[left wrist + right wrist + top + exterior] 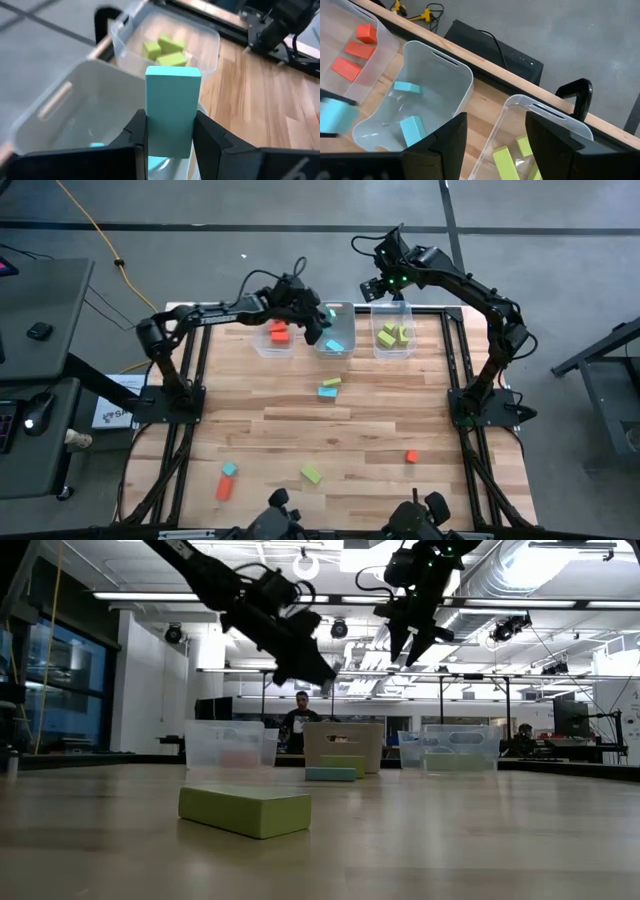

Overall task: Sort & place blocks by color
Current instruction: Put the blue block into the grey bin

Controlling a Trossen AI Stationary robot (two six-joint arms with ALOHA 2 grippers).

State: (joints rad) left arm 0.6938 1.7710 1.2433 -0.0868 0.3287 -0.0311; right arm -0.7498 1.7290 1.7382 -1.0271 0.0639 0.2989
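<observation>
Two clear bins and a grey one between them stand along the table's far edge. The left one (275,338) holds red-orange blocks, the middle one (336,338) light blue blocks (411,129), the right one (394,335) yellow-green blocks (165,50). My left gripper (318,320) hangs over the middle bin (70,110), shut on a light blue bar (171,107). My right gripper (495,145) stands open above the far rim of the right bin (540,130), with nothing between its fingers. My left gripper pinches the light blue bar's two long sides (150,135) between its two fingers, at the bar's lower part. The fingers slant down from the table's left and lie along the bar, which sticks out past the fingertips. The bar is lifted clear above the middle bin.
Loose blocks lie on the wooden table. A light blue and a yellow-green one (328,387) are at mid-table. A yellow-green one (311,474), a red-orange one (411,456) and a blue and red pair (227,480) lie toward the near edge. People show in the room behind the table.
</observation>
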